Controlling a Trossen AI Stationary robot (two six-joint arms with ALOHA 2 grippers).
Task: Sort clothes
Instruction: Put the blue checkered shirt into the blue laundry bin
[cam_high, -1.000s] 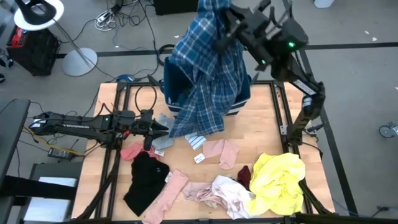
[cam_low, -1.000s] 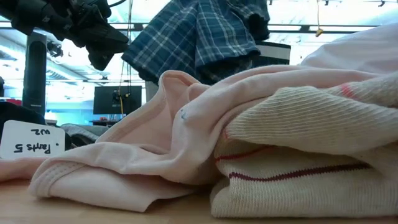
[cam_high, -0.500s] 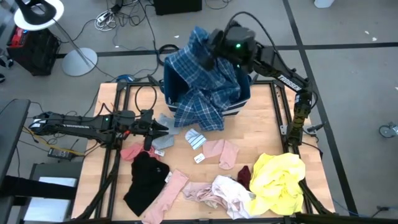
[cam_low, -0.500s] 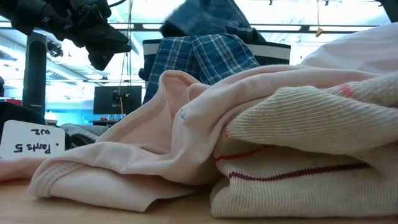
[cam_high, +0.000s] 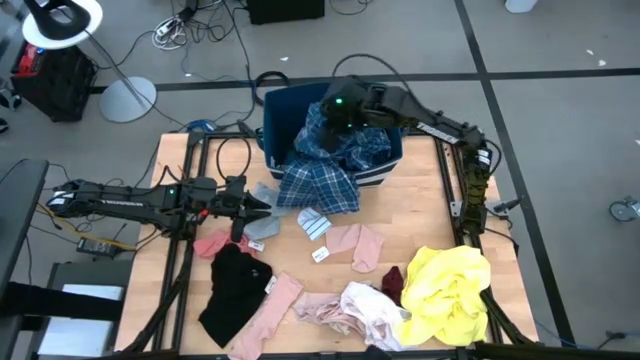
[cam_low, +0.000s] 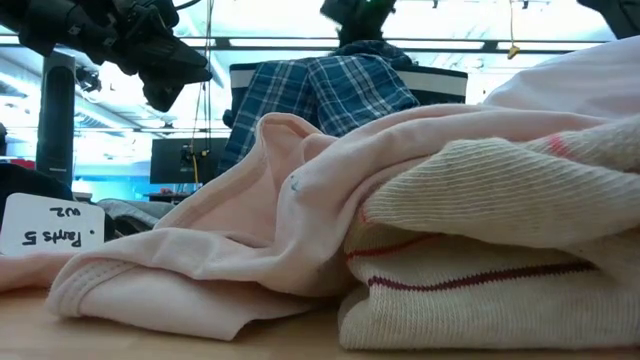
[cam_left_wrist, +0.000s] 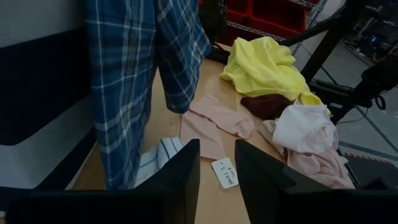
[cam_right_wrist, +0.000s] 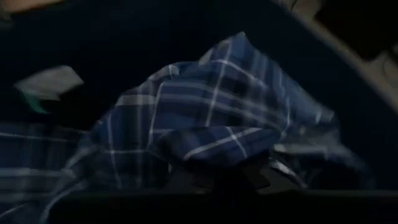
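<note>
The plaid shirt (cam_high: 330, 165) is draped over the bin (cam_high: 275, 112) rim; the right gripper (cam_high: 335, 118) is lowered inside, finger state indiscernible.

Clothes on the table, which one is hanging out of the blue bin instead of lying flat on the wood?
The blue plaid shirt: it is bunched in the navy bin under the right tool and spills over the bin's front wall onto the table. The others all lie loose on the wood.
</note>
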